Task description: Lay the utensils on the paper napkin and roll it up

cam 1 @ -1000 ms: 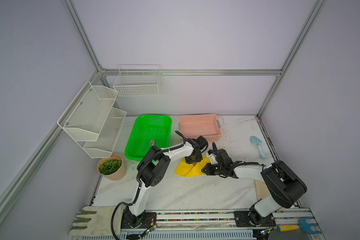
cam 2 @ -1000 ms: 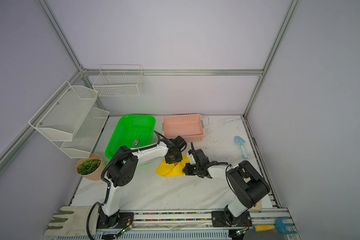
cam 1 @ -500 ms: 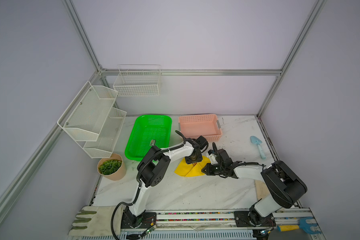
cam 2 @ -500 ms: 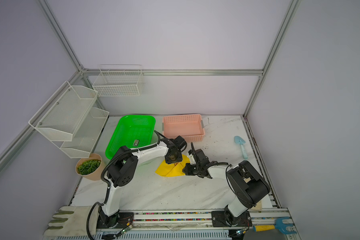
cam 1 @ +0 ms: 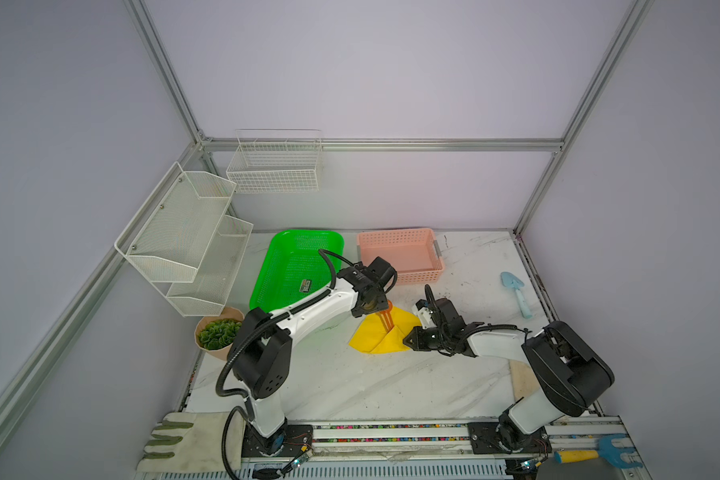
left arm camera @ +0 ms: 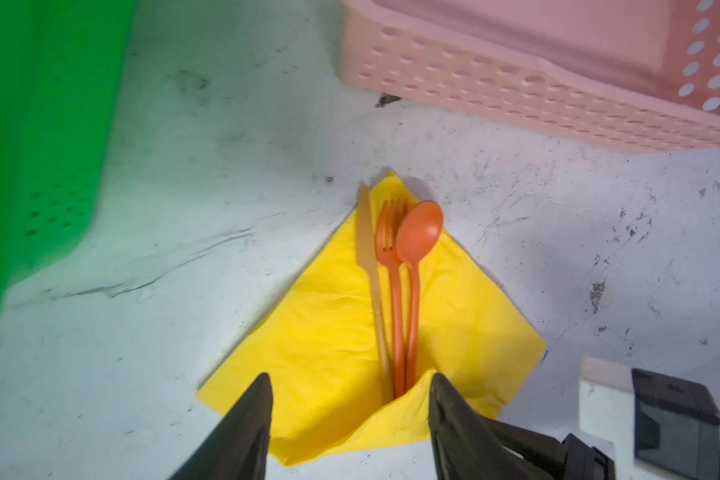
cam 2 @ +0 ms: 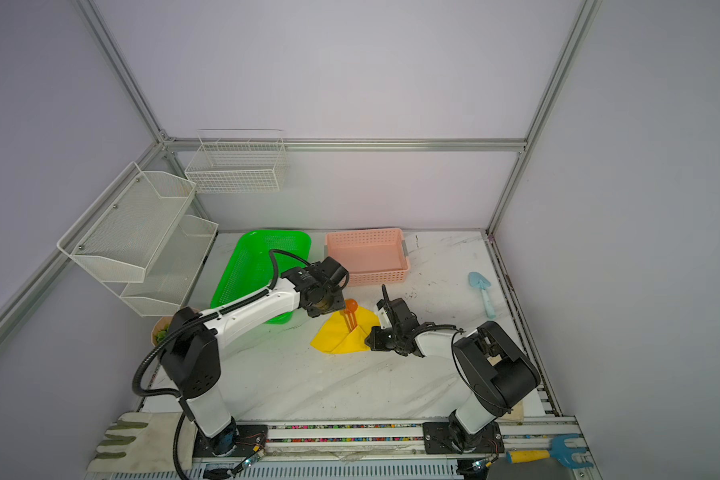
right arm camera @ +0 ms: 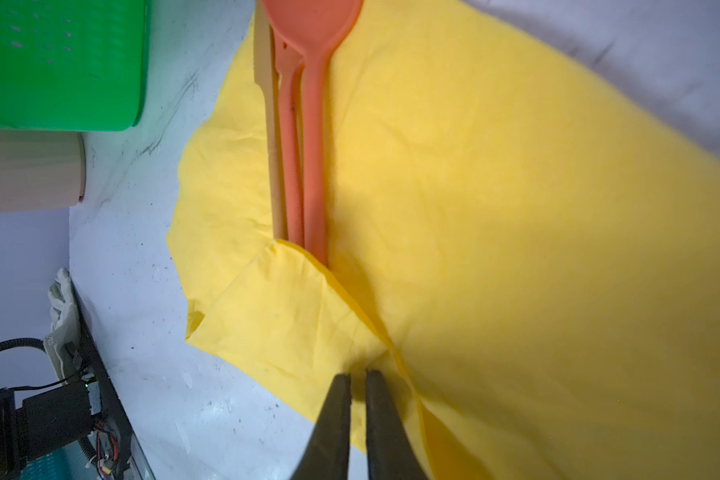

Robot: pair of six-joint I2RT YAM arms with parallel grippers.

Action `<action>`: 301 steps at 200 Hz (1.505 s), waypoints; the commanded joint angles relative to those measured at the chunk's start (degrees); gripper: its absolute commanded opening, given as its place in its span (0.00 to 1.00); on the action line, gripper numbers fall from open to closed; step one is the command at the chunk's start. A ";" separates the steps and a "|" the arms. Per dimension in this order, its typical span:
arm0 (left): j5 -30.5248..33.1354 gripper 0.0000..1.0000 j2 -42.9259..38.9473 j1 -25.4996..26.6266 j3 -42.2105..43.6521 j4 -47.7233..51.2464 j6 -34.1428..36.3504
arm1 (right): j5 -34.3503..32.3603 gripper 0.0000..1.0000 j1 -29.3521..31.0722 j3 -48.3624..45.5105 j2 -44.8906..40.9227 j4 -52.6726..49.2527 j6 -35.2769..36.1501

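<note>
Marble tabletop [cam 1: 350,386]: orange spoon [left arm camera: 418,232] and fork [left arm camera: 389,232] lie on the paper napkin [left arm camera: 329,332], handles under its folded corner. Left gripper [left arm camera: 350,376] stands released above; right gripper [right arm camera: 357,376] pinches the fold. Paper judged light, limp, tearable (grip edges, gently)

Three utensils were counted: one orange spoon [left arm camera: 418,232], one orange fork [left arm camera: 387,237] and one tan knife [left arm camera: 366,245]. One yellow paper napkin [left arm camera: 329,332] was present. The worktop [cam 1: 350,386] carried two plastic baskets: one green basket [cam 1: 292,266] and one pink basket [cam 1: 416,276]. Two white wire fixtures were mounted: one wire basket [cam 1: 275,166] and one two-tier shelf [cam 1: 188,241]. There were two garden tools, one light-blue trowel [cam 1: 515,291] and one blue rake [cam 1: 595,454]. One potted plant [cam 1: 218,334] and one glove [cam 1: 184,436] were visible. Two grippers were counted: the left gripper [left arm camera: 350,378] and the right gripper [right arm camera: 358,376].
</note>
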State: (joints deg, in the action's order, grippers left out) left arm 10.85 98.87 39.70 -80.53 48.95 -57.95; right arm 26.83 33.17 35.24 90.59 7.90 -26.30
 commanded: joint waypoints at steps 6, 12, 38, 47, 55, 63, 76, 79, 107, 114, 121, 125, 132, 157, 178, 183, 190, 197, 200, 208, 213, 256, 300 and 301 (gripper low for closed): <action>-2.37 0.60 -6.12 -1.62 12.38 -3.54 -0.80 | -0.89 0.14 0.25 0.35 0.26 -3.13 0.22; -3.62 0.60 -7.69 -1.86 15.05 -5.52 -0.91 | -0.97 0.14 0.23 0.35 0.05 -3.25 0.12; -8.32 0.60 -13.59 -2.10 23.64 -14.84 -0.67 | -1.39 0.14 0.23 0.14 -0.14 -3.50 -0.71; -9.18 0.61 -15.53 -2.08 25.25 -17.44 -0.31 | -1.53 0.14 0.23 -0.07 -0.05 -3.25 -1.19; -9.84 0.61 -17.22 -2.00 26.38 -20.16 0.54 | -1.73 0.14 0.25 -0.13 0.03 -3.03 -1.57; -10.57 0.61 -19.95 -1.76 27.27 -23.53 2.06 | -1.89 0.14 0.24 -0.26 0.11 -2.69 -1.86; -11.93 0.60 -21.88 -1.43 27.91 -28.62 4.82 | -2.14 0.14 0.23 -0.43 0.38 -2.39 -2.38; -12.39 0.60 -22.05 -1.39 27.82 -29.43 5.22 | -2.26 0.14 0.23 -0.44 0.38 -2.32 -2.47; -20.19 0.56 -16.94 -0.51 23.62 -32.16 7.84 | -2.39 0.14 0.23 -0.79 -0.22 -1.83 -3.53; -21.28 0.55 -14.58 0.39 22.70 -32.82 7.86 | -2.44 0.14 0.27 -0.75 -0.35 -1.71 -3.79; -21.88 0.53 -13.02 1.36 22.23 -33.78 7.87 | -2.33 0.14 0.23 -0.65 -0.49 -1.66 -3.92; -22.13 0.53 -12.25 1.95 22.22 -34.69 7.86 | -2.26 0.14 0.23 -0.61 -0.56 -1.66 -4.06; -22.56 0.52 -11.15 2.74 22.33 -36.31 7.48 | -2.11 0.14 0.28 -0.46 -0.71 -1.53 -4.34; -25.07 0.50 -7.68 4.04 23.99 -42.92 4.79 | -1.65 0.14 0.24 -0.61 -1.72 -1.05 -5.50; -24.58 0.49 -6.14 4.93 23.85 -44.59 4.01 | -1.35 0.14 0.22 -0.67 -2.13 -0.96 -5.99; -24.36 0.49 -6.06 5.03 23.76 -44.75 3.99 | -1.22 0.14 0.23 -0.75 -2.28 -0.88 -6.10; -24.13 0.49 -5.95 5.12 23.75 -45.31 3.99 | -1.09 0.14 0.24 -0.79 -2.34 -0.66 -6.29; -24.12 0.49 -5.72 5.12 23.74 -45.92 3.90 | -0.99 0.14 0.24 -0.92 -2.39 -0.44 -6.49; -24.06 0.48 -5.59 5.12 23.63 -46.04 3.89 | -0.95 0.14 0.23 -0.96 -2.35 -0.29 -6.55; -24.04 0.48 -4.99 5.12 23.30 -46.13 3.90 | -0.69 0.14 0.23 -0.97 -2.20 -0.07 -6.74; -24.10 0.48 -4.49 5.12 23.10 -46.14 3.90 | -0.63 0.14 0.23 -1.03 -2.14 0.04 -6.82; -24.50 0.46 -0.11 5.11 23.06 -47.48 3.49 | -0.40 0.14 0.27 -1.14 -3.35 -0.07 -7.44; -23.07 0.43 1.03 4.66 24.72 -48.09 2.93 | 0.30 0.14 0.27 -0.77 -4.48 -0.52 -7.72; -23.07 0.43 1.05 4.67 24.72 -48.08 2.98 | 0.27 0.14 0.30 -0.78 -4.47 -0.52 -7.71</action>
State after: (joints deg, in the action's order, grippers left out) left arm -12.73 100.31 44.69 -54.57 3.68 -54.48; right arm 26.61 33.17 34.70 87.44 7.92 -33.23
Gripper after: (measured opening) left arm 0.434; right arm 0.142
